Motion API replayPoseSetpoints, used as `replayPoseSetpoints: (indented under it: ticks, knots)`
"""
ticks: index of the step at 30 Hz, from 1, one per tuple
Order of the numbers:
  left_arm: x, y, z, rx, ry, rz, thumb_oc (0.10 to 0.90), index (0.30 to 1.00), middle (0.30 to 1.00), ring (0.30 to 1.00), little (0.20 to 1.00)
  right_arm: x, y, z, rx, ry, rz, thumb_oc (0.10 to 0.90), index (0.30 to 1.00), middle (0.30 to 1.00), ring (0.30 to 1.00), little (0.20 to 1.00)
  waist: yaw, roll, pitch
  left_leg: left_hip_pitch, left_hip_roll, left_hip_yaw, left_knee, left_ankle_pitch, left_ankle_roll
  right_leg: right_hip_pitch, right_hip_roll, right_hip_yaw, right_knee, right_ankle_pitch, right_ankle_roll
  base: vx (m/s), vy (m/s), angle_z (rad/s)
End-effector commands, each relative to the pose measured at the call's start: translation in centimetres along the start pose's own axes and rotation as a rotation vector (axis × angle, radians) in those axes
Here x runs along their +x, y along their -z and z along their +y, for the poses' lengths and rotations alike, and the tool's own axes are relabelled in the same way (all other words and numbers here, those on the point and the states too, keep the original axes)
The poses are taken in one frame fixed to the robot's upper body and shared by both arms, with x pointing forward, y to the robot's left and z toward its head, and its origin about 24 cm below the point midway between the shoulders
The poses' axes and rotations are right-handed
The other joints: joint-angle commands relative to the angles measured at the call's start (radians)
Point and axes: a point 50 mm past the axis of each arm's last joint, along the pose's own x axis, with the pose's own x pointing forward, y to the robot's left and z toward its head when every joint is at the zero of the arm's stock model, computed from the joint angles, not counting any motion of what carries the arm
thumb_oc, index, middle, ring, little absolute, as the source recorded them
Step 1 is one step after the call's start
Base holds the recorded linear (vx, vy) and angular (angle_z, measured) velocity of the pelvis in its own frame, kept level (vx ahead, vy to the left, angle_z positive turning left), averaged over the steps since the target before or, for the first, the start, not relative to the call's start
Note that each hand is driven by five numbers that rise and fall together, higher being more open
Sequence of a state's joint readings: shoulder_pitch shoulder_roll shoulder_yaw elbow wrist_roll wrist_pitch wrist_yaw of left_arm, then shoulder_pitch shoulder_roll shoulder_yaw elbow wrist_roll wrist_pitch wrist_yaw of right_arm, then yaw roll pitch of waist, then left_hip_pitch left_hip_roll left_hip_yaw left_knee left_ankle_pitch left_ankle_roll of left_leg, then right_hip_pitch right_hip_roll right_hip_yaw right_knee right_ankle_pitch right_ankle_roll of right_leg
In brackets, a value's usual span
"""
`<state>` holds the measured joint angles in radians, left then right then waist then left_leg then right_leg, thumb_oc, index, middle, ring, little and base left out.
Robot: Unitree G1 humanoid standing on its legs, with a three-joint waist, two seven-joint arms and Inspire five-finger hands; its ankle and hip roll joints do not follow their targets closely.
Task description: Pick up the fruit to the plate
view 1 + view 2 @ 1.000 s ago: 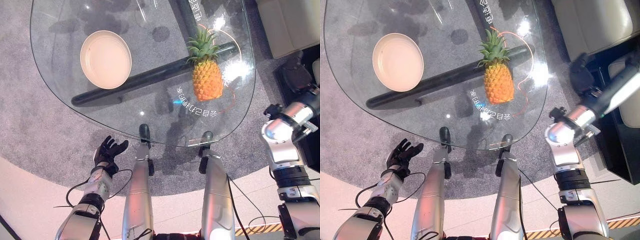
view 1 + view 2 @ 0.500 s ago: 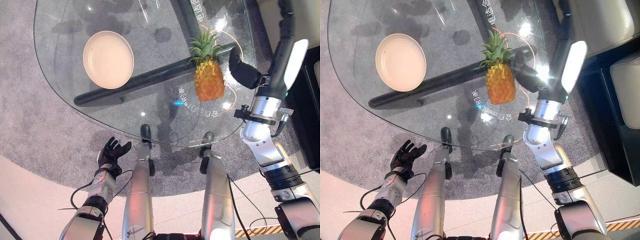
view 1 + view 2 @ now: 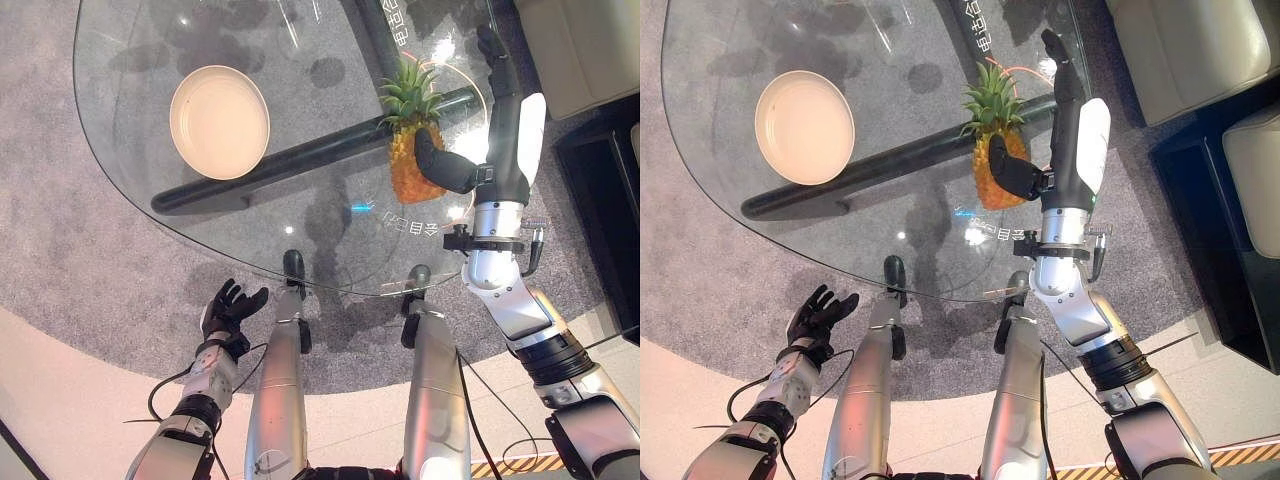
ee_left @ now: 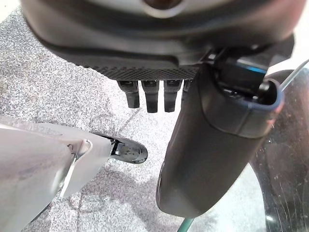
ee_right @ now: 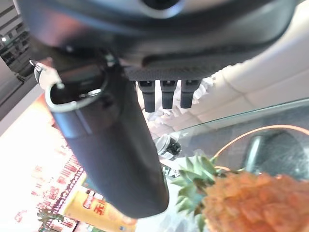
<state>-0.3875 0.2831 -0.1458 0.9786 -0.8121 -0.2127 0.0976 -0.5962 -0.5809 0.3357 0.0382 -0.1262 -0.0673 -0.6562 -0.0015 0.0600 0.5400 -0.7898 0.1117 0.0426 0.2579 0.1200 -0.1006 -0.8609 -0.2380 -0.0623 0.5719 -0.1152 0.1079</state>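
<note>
The pineapple (image 3: 412,150) is lying on the glass surface (image 3: 300,240), its long axis running away from the robot, crown at the far end. The right hand (image 3: 480,150) is hanging wide open just beside it on the right, thumb reaching across its body and fingers straight, holding nothing. The plate (image 3: 219,121) is sitting well apart to the left. The left hand (image 3: 228,310) is idling open below the surface edge, much farther off.

A lounge or showroom: a glass coffee table (image 3: 130,190) on grey carpet (image 3: 60,260), with cream sofa cushions (image 3: 1180,50) at upper right.
</note>
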Motion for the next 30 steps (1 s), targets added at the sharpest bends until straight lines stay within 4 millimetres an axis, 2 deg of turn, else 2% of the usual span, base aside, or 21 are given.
replayPoseSetpoints:
  ticks: [1, 17, 30]
  knots:
    - [-0.7, 1.1, 1.9, 0.049, -0.066, 0.006, 0.8, 0.9, 0.9, 0.9, 0.9, 1.4, -4.6, -0.8, 0.129, 0.041, -0.19, 0.8, 0.9, 0.9, 0.9, 0.9, -0.006, 0.007, -0.02, -0.003, -0.021, 0.029, 0.111, -0.099, 0.017, 0.03, -0.004, -0.084, -0.132, 0.099, -0.003, 0.0, 0.0, 0.0]
    - [-0.7, 1.2, 1.6, 0.042, -0.072, 0.011, 0.8, 0.9, 0.9, 0.9, 0.9, -0.5, -3.3, 0.6, 0.237, -0.002, -0.034, 0.8, 0.9, 0.9, 0.9, 0.9, -0.015, 0.006, -0.02, 0.006, -0.016, 0.042, 0.093, -0.087, 0.018, 0.025, -0.001, -0.08, -0.13, 0.102, -0.003, 0.0, 0.0, 0.0]
    - [-0.8, 1.1, 1.9, 0.043, -0.081, 0.004, 0.8, 0.9, 0.9, 0.9, 0.9, -3.2, 0.0, 1.9, 0.239, -0.038, 0.174, 0.8, 0.9, 0.9, 0.9, 0.9, -0.025, -0.002, -0.02, 0.003, -0.013, 0.046, 0.083, -0.081, 0.02, 0.021, 0.003, -0.08, -0.136, 0.108, -0.002, 0.0, 0.0, 0.0]
